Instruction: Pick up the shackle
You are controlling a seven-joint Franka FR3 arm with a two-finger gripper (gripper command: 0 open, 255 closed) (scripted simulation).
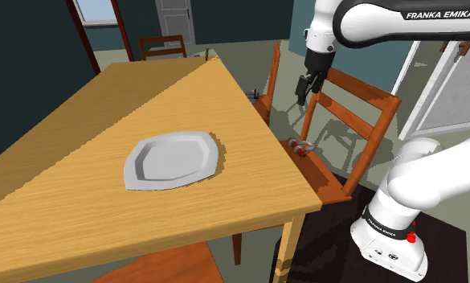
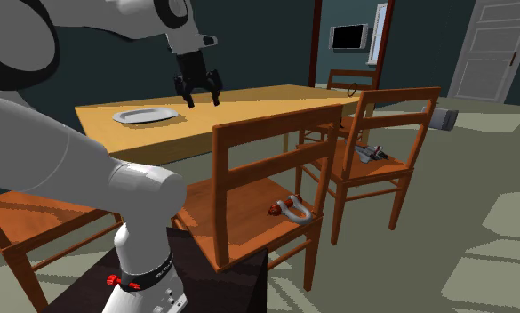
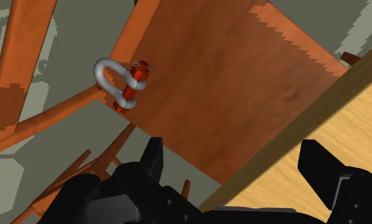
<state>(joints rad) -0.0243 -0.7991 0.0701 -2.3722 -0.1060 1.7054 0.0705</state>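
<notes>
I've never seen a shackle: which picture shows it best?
The wrist view: the shackle shows grey bow and red pin, on the chair seat. The shoulder and second exterior views show it tiny.

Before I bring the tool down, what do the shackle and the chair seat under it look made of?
Shackle: the bow looks like metal, pale grey with a soft sheen along its curve. Its pin is bright red, perhaps painted metal; the look leaves that open. Chair seat: wood, reddish-brown and matt, with faint darker mottling like grain.
</notes>
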